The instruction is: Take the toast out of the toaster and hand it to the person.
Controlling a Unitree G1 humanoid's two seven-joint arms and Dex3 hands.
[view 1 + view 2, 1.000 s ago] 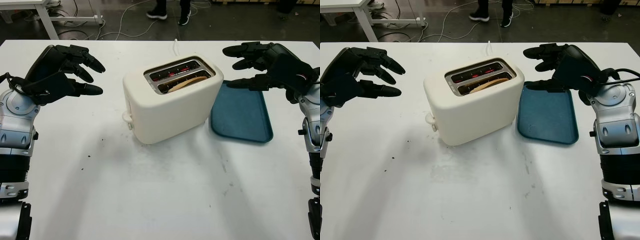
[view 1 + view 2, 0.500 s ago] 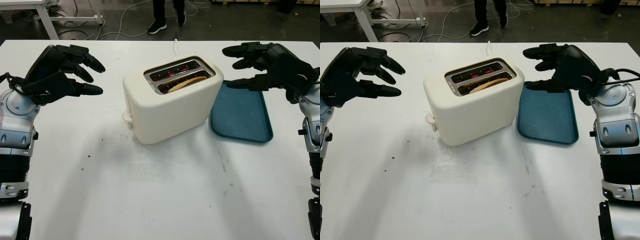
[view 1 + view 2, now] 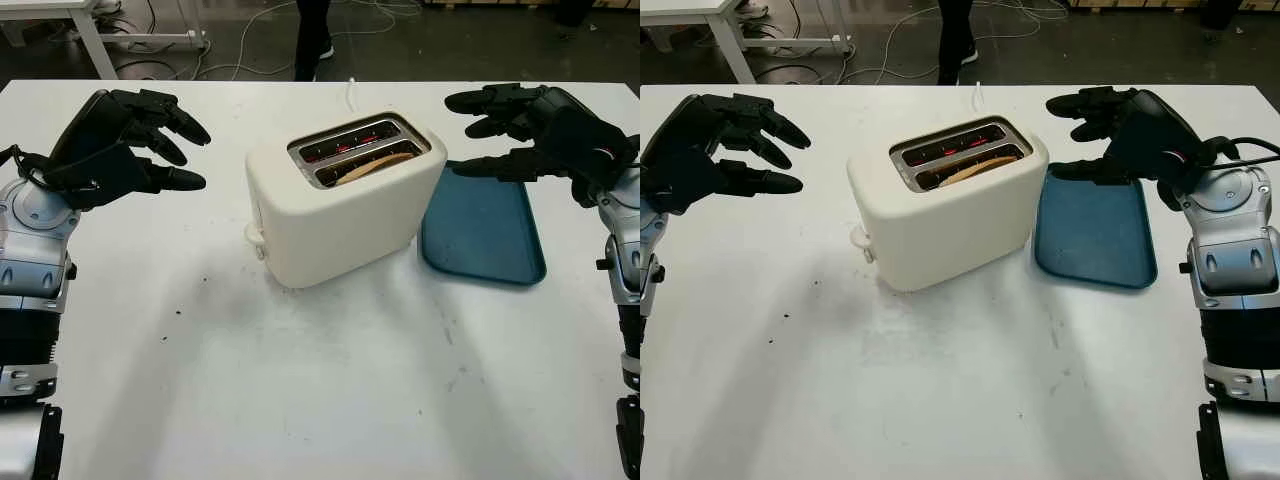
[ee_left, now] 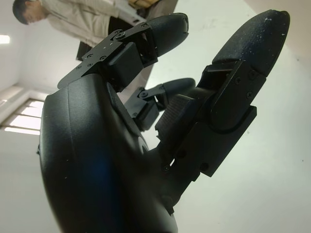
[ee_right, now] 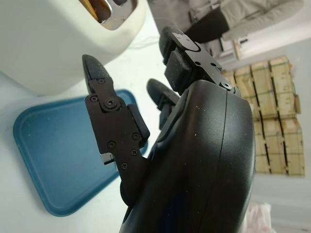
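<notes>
No legible text or labels.

Black left hand (image 3: 120, 140), silver jointed forearm (image 3: 35, 240).

Dark floor (image 3: 500, 40) with cables (image 3: 250, 60) beyond table (image 3: 330, 400).

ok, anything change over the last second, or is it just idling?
Only the person beyond the table's far edge moved, stepping closer. Left hand and right hand hold open above the table either side of the toaster; the toast sits in its slot, the blue tray beside it.
</notes>
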